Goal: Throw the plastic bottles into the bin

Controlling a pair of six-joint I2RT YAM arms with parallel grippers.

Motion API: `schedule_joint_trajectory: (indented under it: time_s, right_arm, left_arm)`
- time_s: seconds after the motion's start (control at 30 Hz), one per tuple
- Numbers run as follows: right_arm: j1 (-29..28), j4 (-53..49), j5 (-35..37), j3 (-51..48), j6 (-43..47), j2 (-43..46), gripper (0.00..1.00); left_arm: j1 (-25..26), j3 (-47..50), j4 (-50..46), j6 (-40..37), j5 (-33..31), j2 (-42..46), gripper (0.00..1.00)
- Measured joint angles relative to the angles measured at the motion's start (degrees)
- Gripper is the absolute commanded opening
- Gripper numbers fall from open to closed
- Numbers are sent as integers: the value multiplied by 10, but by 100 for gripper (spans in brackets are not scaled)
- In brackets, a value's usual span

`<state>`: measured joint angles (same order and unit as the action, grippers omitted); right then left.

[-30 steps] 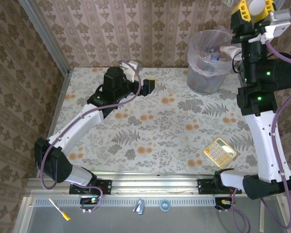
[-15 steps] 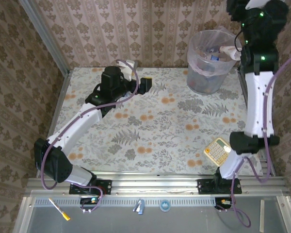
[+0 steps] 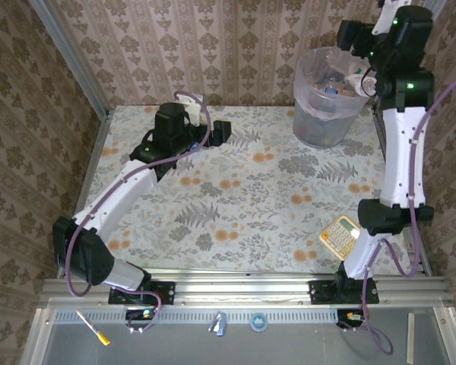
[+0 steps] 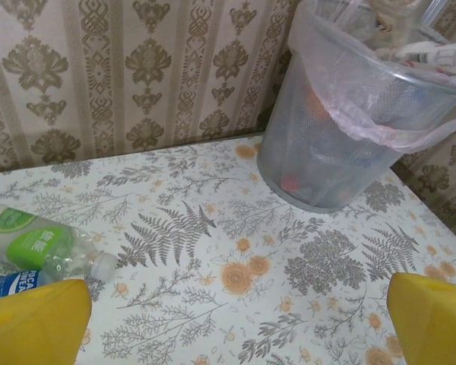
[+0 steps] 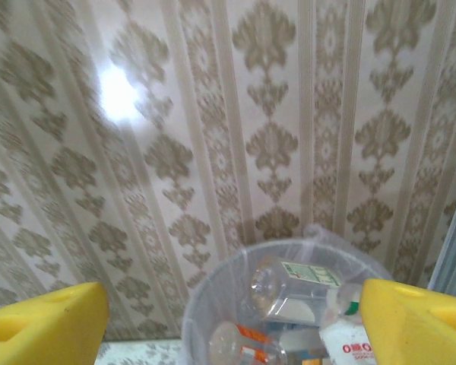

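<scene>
A: How does the right gripper (image 5: 229, 325) stand?
B: Spread wide, with its yellow fingers (image 5: 45, 323) at either edge of its wrist view and nothing between them. It hangs above the bin (image 3: 319, 125), which stands in the far right corner of the worktop (image 3: 251, 198).
A: What lies in the bin?
B: A clear bottle (image 5: 296, 283) with a green-and-white label lies on top. An orange-banded bottle (image 5: 239, 341) is below it, and a white bottle (image 5: 348, 348) with red print is beside them.
A: And the left gripper (image 4: 232, 323)?
B: Equally wide and empty. It is well above the worktop near the far edge, left of the middle, facing the bin. Two more bottles lie by the finger (image 4: 34, 323) at the left of its wrist view: a green-labelled bottle (image 4: 38, 247) on its side and a blue-labelled bottle (image 4: 11, 283), partly hidden behind that finger. Finger and bottle do not touch.
</scene>
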<state>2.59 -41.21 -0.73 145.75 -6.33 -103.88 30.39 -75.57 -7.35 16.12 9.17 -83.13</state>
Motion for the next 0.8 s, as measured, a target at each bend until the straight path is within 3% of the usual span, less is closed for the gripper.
schedule_joint_trajectory:
  time_s: [0.4, 0.8]
  right_arm:
    - [0, -16, -56, 7, -9, 46, 92]
    - [0, -19, -118, -19, -14, 68, 98]
  left_arm:
    - [-6, 0, -26, 24, -11, -22, 100]
    - [-37, -48, -134, 63, -33, -73, 100]
